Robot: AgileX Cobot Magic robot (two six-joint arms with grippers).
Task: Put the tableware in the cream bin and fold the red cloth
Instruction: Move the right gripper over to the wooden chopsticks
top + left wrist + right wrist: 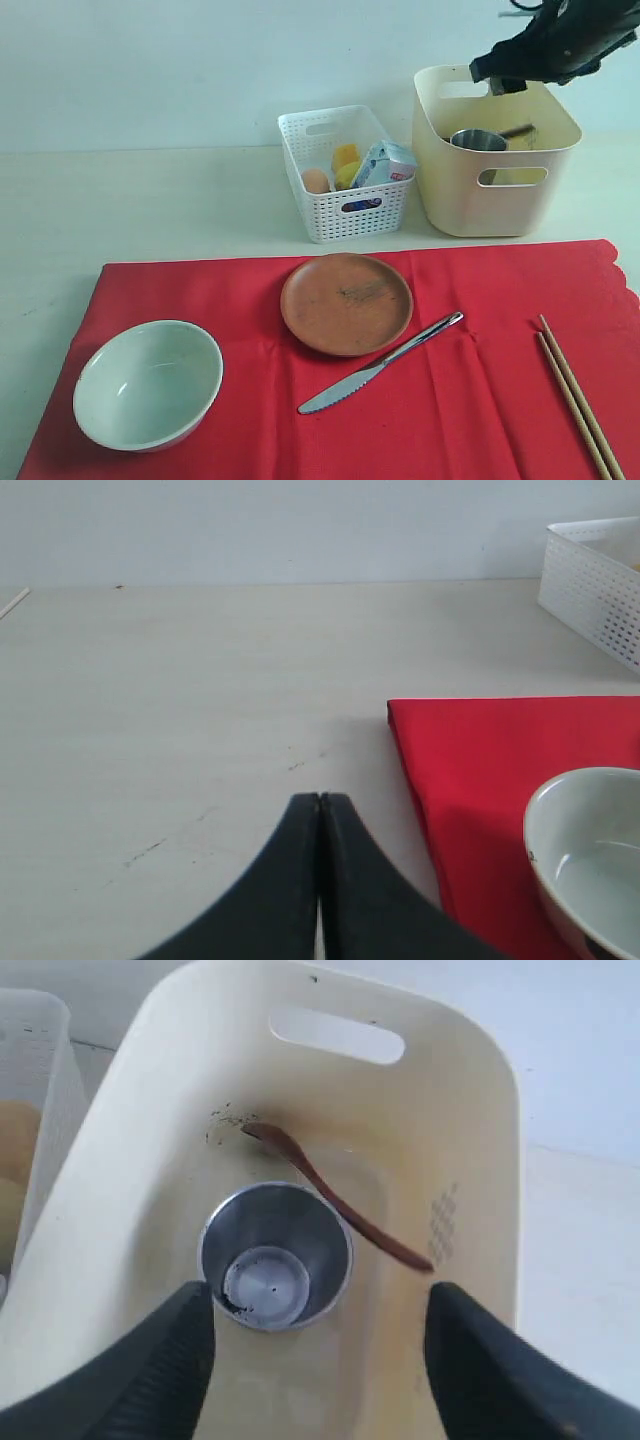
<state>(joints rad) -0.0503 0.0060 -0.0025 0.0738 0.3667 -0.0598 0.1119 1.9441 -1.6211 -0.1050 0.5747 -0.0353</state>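
Right gripper hangs above the open top of the bin with its two dark fingers spread wide and nothing between them. Directly below it, a cup stands upright on the bin floor, steel, mouth up, with dark specks at its bottom. A spoon is dropping into the bin beside the cup. It is dark wood, slim and curved, and its bowl end is toward one wall with a few crumbs. The bin is cream, smooth-walled and round-cornered, with an oval handle slot in each of the two walls that show.

Just left of the bin in the exterior view stands a white lattice basket. It holds an egg, a yellow piece and a small carton.

On the camera's side of the bin the cloth lies spread flat on the table, bright red, with a scalloped edge at its right. On the cloth, nearest the bin, rests a terracotta plate, then a metal knife lying aslant, just clear of the plate's rim. Chopsticks lie side by side near the cloth's right edge. Farthest from the bin, at the cloth's left corner, sits a pale green-white bowl, upright.

Left gripper is held well above bare table just beyond that corner, its fingers pressed together on nothing.
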